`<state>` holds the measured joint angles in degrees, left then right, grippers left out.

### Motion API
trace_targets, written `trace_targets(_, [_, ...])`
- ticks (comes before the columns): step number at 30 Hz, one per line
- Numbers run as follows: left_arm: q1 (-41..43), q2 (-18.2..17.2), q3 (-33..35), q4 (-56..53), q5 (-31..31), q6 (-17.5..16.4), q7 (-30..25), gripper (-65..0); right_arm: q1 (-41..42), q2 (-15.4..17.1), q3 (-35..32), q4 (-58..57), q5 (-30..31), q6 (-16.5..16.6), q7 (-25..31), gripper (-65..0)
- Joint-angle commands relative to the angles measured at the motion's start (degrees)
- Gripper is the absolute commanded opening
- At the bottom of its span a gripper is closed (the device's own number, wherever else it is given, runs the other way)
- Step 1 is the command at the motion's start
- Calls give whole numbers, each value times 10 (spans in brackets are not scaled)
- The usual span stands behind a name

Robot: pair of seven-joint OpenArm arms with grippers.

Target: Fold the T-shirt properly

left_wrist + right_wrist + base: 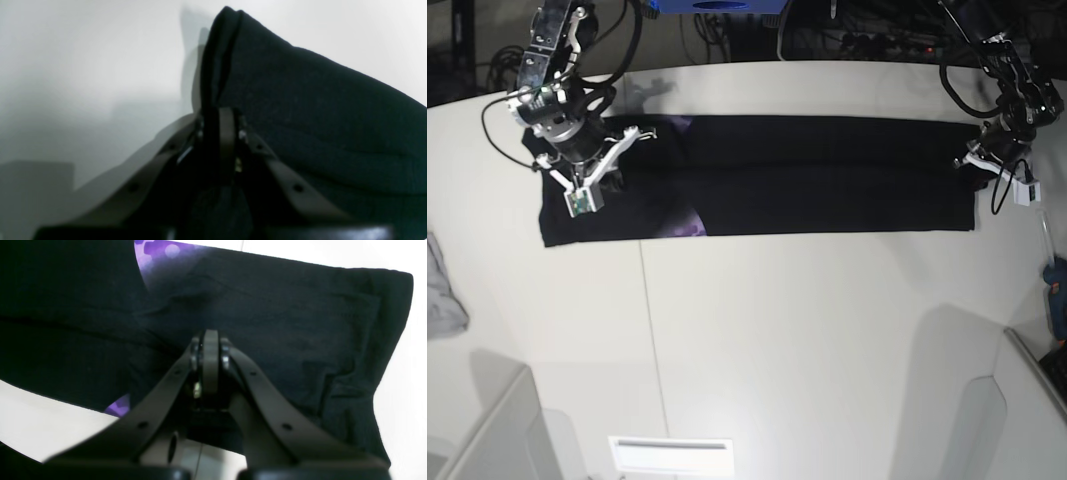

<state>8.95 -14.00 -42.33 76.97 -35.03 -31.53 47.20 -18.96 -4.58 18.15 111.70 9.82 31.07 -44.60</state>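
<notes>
shirt: the big black short-sleeved cloth T-shirt point(757, 176) is lying as one long narrow band across the far part of the white worktop point(807, 330), so the lengthwise folds look done to me. A bit of purple print peeks out near the right pincer's end.

left pincer: the left pincer point(222, 116) sits at the band's end on the base view's right. In its wrist view the jaws are pinched together with a ridge of black cloth running up out of them, so I'd call it clamped on the shirt's edge. The rest of the cloth spreads off to one side of it, bare worktop on the other.

right pincer: the right pincer point(210, 340) hangs over the opposite end, jaws pressed tight together. Black cloth lies under and beyond its tips, but I honestly can't tell if any fabric is caught between them. It could just be pressing down or hovering.

step in hand: looks like the grab before the crosswise fold, taking one short end to bring it over toward the other.

next move: my guess is the left pincer has to lift its end just clear and carry it along the band toward the right pincer, keeping the edges lined up so the layers don't slide apart.

watch out: only a thin pinch is held, so the lower layers might stay behind.

other stuff: a small crumpled grey cloth point(442, 290) sits well apart, beyond the right pincer's end.
</notes>
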Motion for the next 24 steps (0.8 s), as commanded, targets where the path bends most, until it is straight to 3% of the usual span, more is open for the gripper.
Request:
trace_targets(1, [0, -14, -4, 7, 2, 1, 3, -650, -1, 1, 2, 14, 5, 2, 14, -650])
trace_targets(4, [-3, -29, -1, 11, 2, 1, 3, -650, -2, 1, 1, 19, 5, 2, 14, -650])
trace_targets(18, [54, -23, 0, 166, 2, 1, 6, -650, -2, 1, 4, 19, 5, 2, 13, -650])
trace_targets(24, [102, 19, 2, 277, 2, 2, 8, -650, -2, 1, 1, 19, 5, 2, 11, -650])
